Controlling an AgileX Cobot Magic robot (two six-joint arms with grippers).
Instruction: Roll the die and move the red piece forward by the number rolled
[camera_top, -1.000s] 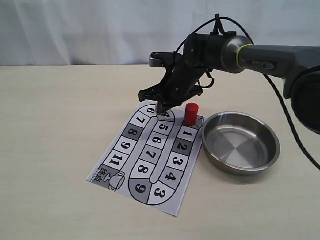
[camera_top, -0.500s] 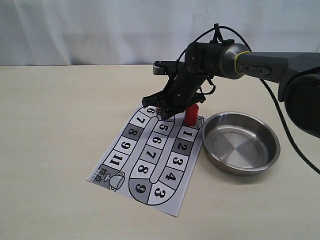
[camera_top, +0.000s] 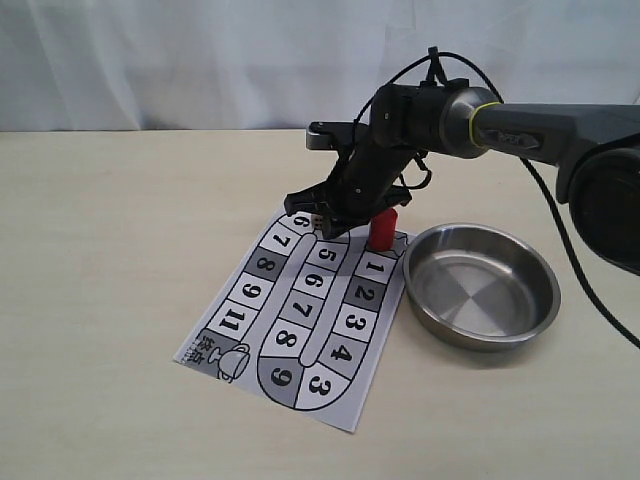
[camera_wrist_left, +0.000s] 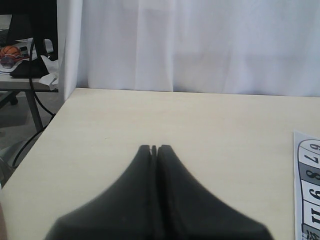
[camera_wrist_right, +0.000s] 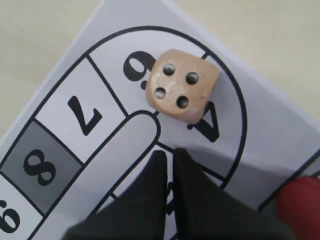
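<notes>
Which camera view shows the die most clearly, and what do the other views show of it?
The right wrist view: the die lies close, four pips up, on the board. In the exterior view the right pincer partly hides it. The left wrist view misses it.

Bright, even light; soft shadows; close-up fingers (camera_wrist_left: 142, 200) blurred, out of focus.

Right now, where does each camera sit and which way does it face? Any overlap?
Exterior: off the arms, faces across the table at the board, red piece and bowl; the right gripper reaches in over the board.
Left wrist: well above the table, faces the curtain; shut left gripper in front.
Right wrist: looks down on the die, four pips showing; the shut right gripper shows.
Shared: the board shows in all three.
</notes>
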